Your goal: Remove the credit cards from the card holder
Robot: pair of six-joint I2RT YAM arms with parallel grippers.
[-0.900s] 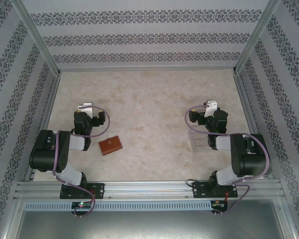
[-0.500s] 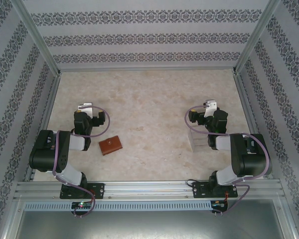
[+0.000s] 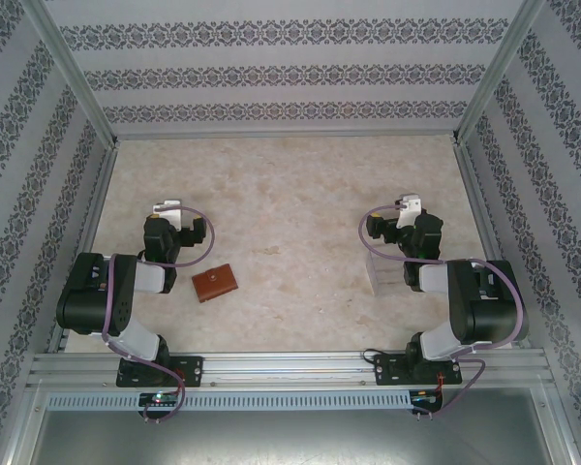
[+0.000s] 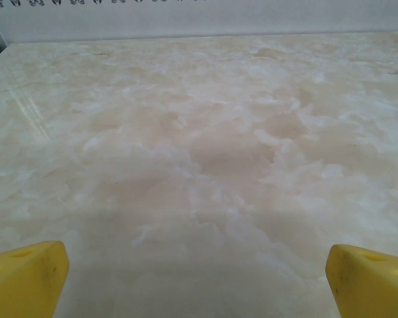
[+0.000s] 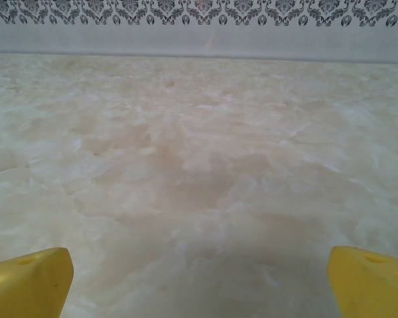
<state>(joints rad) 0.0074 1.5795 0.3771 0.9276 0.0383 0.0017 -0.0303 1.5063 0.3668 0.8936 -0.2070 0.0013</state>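
1. The bench (image 3: 300, 194), pale and marbled, spreads wide under both my arms.
2. My left arm (image 3: 107, 300) and right arm (image 3: 474, 310) sit folded back near the near edge, one on each side.
3. A clear box (image 3: 382, 274) stands on the bench just beside my right forearm.
4. The card holder (image 3: 216, 283), reddish-brown, lies flat and closed on the bench. It is just to the right of my left arm, nearer the edge than my left claw and apart from it.
5. My left claw (image 4: 199, 278) hangs with its yellow fingers (image 4: 23, 275) spread wide, only bare bench between them. My right claw (image 5: 199, 281) is spread wide the same way and grips nothing.
6. I judge the task not begun. The holder must be reached and opened, and the credit cards, presumably inside, drawn out.
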